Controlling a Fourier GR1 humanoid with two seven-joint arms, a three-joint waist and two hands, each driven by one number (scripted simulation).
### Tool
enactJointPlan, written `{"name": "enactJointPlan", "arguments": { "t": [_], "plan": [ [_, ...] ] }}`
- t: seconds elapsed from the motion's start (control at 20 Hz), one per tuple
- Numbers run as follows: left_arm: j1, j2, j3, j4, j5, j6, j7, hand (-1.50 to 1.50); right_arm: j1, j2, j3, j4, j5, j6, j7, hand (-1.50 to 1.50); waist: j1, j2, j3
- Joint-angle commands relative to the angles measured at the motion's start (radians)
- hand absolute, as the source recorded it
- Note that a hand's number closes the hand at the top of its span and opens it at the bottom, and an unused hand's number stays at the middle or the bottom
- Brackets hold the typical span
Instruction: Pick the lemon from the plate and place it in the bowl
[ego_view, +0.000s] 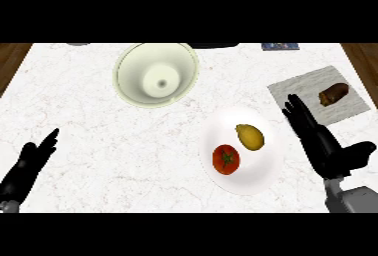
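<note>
A yellow lemon (250, 137) lies on the white plate (255, 182) right of centre, beside a red tomato (226, 159). A pale green bowl (129, 90) stands at the back, left of centre, with nothing in it. My right hand (319, 143) is open just right of the plate, fingers straight and pointing away from me, thumb out to the right; it touches neither lemon nor plate. Low at the left edge my left hand (29, 162) rests open, far from both.
A grey mat (295, 92) at the back right carries a brown oblong food item (334, 93). Dark objects sit at the counter's far edge (280, 47). Wooden floor shows past both side edges of the white marble counter.
</note>
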Motion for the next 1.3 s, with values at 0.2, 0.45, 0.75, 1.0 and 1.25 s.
{"name": "enactJointPlan", "arguments": {
  "t": [0.2, 0.45, 0.75, 1.0, 1.25],
  "plan": [
    [-0.161, -0.189, -0.085, -0.2, 0.04, -0.061, -0.152, 0.0, -0.128, -0.013, -0.041, 0.04, 0.036, 0.072, -0.093, 1.5, 0.019, -0.025, -0.004],
    [-0.164, -0.32, -0.185, -0.252, 0.032, -0.061, -0.178, 0.0, -0.161, 0.026, 0.031, 0.232, 0.227, -0.005, -0.163, -1.5, 0.036, -0.02, -0.003],
    [-0.205, -0.329, -0.157, -0.253, 0.041, -0.073, -0.136, 0.0, -0.31, -0.002, 0.114, 0.374, 0.452, -0.005, -0.233, -1.5, 0.038, -0.022, -0.004],
    [-0.193, -0.333, -0.152, -0.209, 0.035, -0.086, -0.168, 0.0, -0.45, -0.113, 0.216, 0.339, 0.59, 0.093, 0.002, -1.5, 0.032, -0.028, -0.007],
    [-0.217, -0.33, -0.154, -0.224, 0.038, -0.093, -0.132, 0.0, -0.579, -0.198, 0.35, 0.34, 0.672, 0.368, 0.218, -1.5, 0.038, -0.031, -0.01]
  ]
}}
